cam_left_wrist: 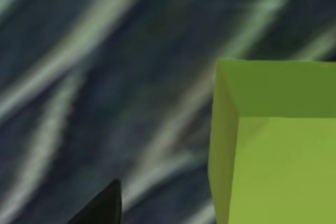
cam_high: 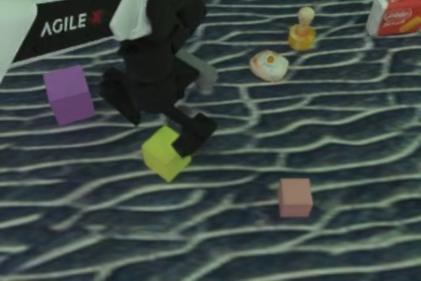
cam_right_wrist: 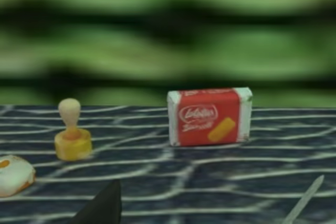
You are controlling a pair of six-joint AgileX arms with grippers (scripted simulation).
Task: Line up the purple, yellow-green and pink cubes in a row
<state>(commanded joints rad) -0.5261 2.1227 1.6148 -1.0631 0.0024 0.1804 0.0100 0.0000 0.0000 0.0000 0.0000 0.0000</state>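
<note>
The yellow-green cube (cam_high: 163,156) rests on the dark patterned cloth left of centre. My left gripper (cam_high: 189,137) hangs right at its upper right edge, open. In the left wrist view the yellow-green cube (cam_left_wrist: 278,150) fills one side, and a strip of cloth separates it from the one dark fingertip (cam_left_wrist: 105,208) that shows. The purple cube (cam_high: 68,94) stands at the far left, apart from the arm. Alone at the front, right of centre, is the smaller pink cube (cam_high: 295,197). My right arm is outside the top view; its wrist view shows one fingertip (cam_right_wrist: 105,208) over bare cloth.
At the back right lie a red biscuit pack (cam_high: 395,14), a yellow stamp with a wooden knob (cam_high: 302,31) and a white fried-egg toy (cam_high: 268,65). The left arm's white body (cam_high: 59,11) covers the back left corner.
</note>
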